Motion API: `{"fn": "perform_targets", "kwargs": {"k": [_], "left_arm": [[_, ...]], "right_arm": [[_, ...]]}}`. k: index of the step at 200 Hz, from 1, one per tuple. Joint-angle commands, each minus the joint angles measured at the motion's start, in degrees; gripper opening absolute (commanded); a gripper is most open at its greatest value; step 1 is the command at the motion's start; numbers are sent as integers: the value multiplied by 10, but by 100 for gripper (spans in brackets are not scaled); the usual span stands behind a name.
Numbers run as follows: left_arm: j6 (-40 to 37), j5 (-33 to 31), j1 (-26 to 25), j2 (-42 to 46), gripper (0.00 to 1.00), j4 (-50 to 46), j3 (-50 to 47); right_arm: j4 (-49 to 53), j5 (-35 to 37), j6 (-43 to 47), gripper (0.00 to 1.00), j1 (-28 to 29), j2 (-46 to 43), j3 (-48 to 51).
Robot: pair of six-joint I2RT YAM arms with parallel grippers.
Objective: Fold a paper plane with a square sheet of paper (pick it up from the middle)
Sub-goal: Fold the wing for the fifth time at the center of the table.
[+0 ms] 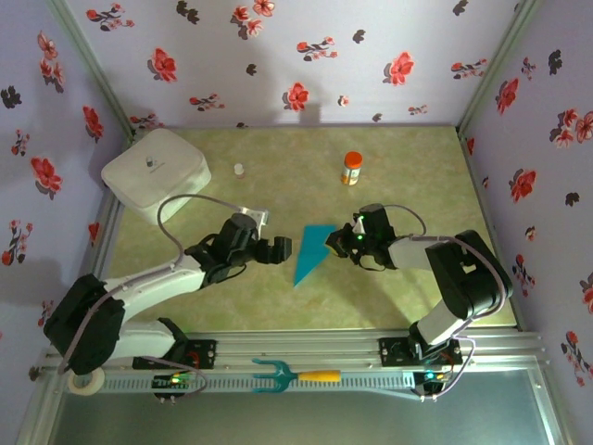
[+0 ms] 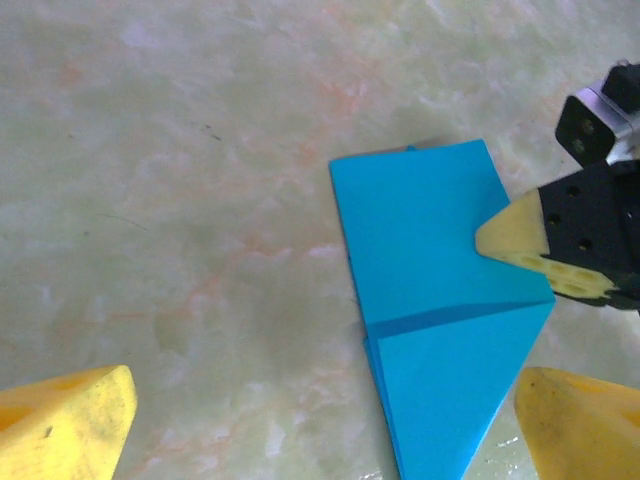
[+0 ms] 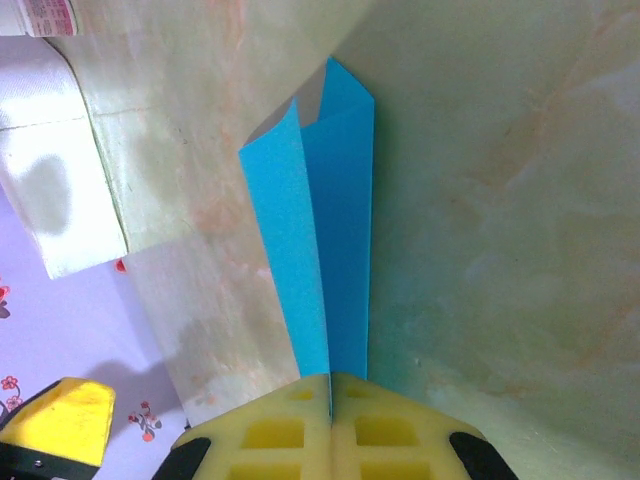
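On the green marbled table, top cam: the paper lies mid-table between the two grippers. It's folded to a long pointed shape, tip toward the near edge. L gripper sits just left of it, jaws wide, nothing held. R gripper meets the paper's right edge near the wide end. White box at back left; small cap-like item and orange bottle at the back, all well apart from the paper. Teal pronged tool w/ yellow handle lies on the front rail between the arm bases. White roll by the L base.

L wrist cam: L gripper's yellow fingers stand at the two lower corners, far apart, w/ bare table between. Paper lies flat, right of centre, w/ a darker crease band across it and layered edges along its left side. Its narrow end runs down beside the lower-right finger; contact there, can't tell. R gripper's closed yellow pads press at the paper's right edge.

R wrist cam: R pads are closed tight together on the paper's near end, gripping it. Paper stretches away from them as two long flaps side by side w/ a fold line between, far end notched. White box sits beyond, upper left.
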State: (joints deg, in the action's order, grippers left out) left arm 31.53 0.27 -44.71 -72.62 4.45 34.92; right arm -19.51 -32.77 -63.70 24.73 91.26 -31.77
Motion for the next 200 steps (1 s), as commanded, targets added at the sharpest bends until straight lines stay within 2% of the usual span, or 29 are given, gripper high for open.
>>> {"fn": "perform_targets", "kwargs": {"k": [1, 46, 74, 159, 200], "left_arm": [[9, 23, -11, -2, 92, 82, -9], [-36, -19, -86, -48, 78, 97, 5], [-49, -44, -112, -75, 71, 119, 9], [-83, -76, -129, -93, 68, 108, 30], [-96, -98, -139, -84, 64, 148, 7]], "right_arm": [[-11, 11, -11, 4, 4, -8, 6], [-21, 14, -19, 4, 5, -6, 8], [-22, 13, -20, 4, 6, -6, 11], [-1, 34, -21, 4, 10, -31, 16], [-3, 35, -24, 4, 12, -28, 14]]}}
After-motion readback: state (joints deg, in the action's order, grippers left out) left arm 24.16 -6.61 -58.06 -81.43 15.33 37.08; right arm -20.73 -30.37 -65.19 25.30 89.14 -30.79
